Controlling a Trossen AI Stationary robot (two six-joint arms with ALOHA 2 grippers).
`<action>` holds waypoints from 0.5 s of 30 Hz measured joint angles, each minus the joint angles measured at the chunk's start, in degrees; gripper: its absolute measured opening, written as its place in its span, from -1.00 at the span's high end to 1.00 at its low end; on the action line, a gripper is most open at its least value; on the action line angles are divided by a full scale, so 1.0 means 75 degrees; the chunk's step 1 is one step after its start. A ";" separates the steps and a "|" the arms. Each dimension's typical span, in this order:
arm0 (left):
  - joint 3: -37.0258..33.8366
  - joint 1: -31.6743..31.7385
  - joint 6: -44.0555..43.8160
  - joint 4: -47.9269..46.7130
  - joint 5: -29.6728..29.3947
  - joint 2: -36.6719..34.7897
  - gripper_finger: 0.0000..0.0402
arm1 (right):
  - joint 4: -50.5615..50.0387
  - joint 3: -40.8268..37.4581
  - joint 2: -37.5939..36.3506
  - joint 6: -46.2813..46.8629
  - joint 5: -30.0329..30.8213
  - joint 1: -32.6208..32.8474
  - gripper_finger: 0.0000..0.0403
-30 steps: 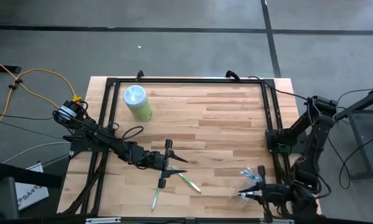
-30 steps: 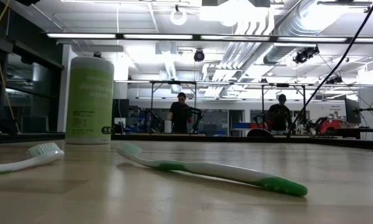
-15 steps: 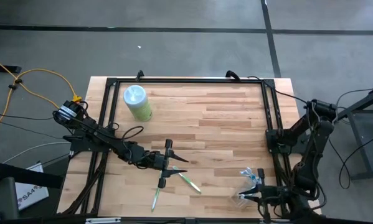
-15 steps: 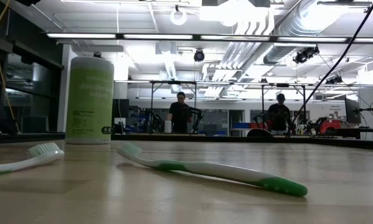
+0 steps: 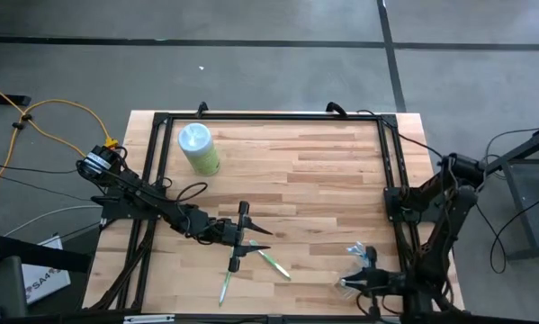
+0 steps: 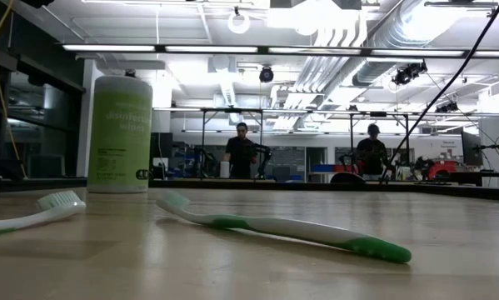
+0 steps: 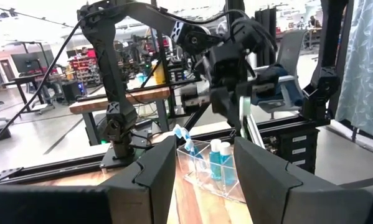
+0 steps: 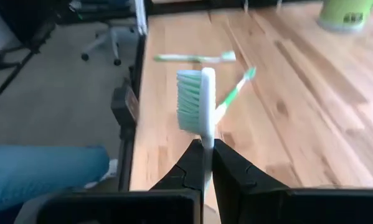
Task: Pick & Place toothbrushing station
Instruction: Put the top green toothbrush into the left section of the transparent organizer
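R pincer (image 8: 205, 163) lower now, toothbrush (image 8: 198, 106) betw. fingers

A robotics lab or workshop is shown. An open industrial ceiling with exposed ducts (image 6: 374, 37) and long strip lights (image 6: 149, 47) is seen in the low view. Workbenches (image 6: 257, 171) crowded with equipment are set at the back of the hall, and two people (image 6: 242, 150) are seen standing there. A swivel office chair (image 7: 284, 74) is visible beyond the wooden table (image 5: 323, 171), which is framed by black rails on a bare concrete floor (image 5: 251, 72).
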 joint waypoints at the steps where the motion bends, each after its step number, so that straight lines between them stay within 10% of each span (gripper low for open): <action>1: 0.0000 0.0000 -0.0014 0.0003 0.0000 0.0000 0.22 | -0.0108 0.0000 0.0045 0.0133 -0.0110 -0.0061 0.97; 15: 0.0000 0.0000 -0.0036 0.0002 0.0003 0.0000 0.22 | -0.0707 0.0000 0.0151 0.0736 -0.1243 -0.0605 0.97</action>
